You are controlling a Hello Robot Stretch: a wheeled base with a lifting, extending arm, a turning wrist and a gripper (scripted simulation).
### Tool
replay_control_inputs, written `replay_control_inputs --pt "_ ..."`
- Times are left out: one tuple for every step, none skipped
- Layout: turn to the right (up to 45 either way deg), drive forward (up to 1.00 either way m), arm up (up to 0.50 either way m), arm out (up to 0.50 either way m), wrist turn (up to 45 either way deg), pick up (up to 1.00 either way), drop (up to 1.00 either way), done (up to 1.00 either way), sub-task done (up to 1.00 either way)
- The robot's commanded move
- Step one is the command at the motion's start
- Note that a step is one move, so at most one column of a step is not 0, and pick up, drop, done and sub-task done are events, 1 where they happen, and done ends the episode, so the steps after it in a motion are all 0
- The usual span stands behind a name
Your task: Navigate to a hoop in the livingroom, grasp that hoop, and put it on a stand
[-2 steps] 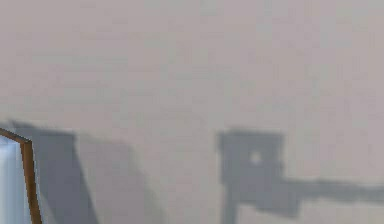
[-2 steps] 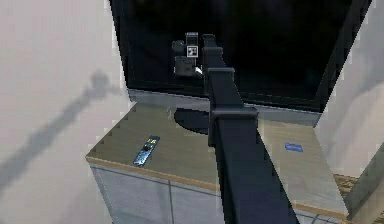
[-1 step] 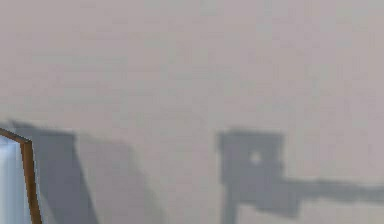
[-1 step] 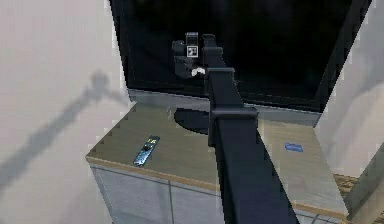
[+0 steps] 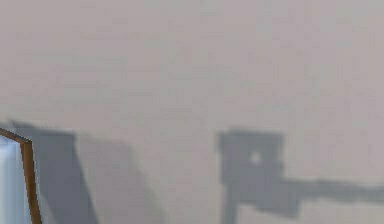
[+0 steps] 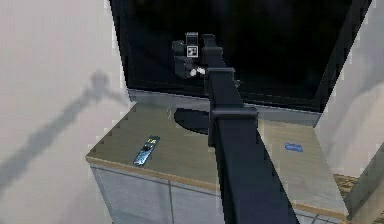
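From where I stand, the robot's dark square arm (image 6: 235,130) reaches out above a low stand with a pale wooden top and grey cabinet fronts (image 6: 115,150). Its gripper (image 6: 188,68) hangs in front of the large black flat television (image 6: 270,50) that sits on that stand. Against the dark screen I cannot tell whether the fingers grasp anything, so I cannot say where the hoop is. A slim dark remote control (image 6: 147,151) lies on the top near its front edge, and a small blue flat item (image 6: 293,149) lies well apart from it. Ahead is a bare pale wall (image 5: 200,70) and a brown-edged white panel (image 5: 15,180). I'd judge this the placing stage, with the release not yet confirmed.
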Motion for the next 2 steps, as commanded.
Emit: replay_control_inputs --pt "0.0 0.00 -0.08 0.00 0.0 0.00 0.00 0.00 0.00" --pt "0.0 0.00 -0.32 0.00 0.0 0.00 0.00 0.00 0.00"
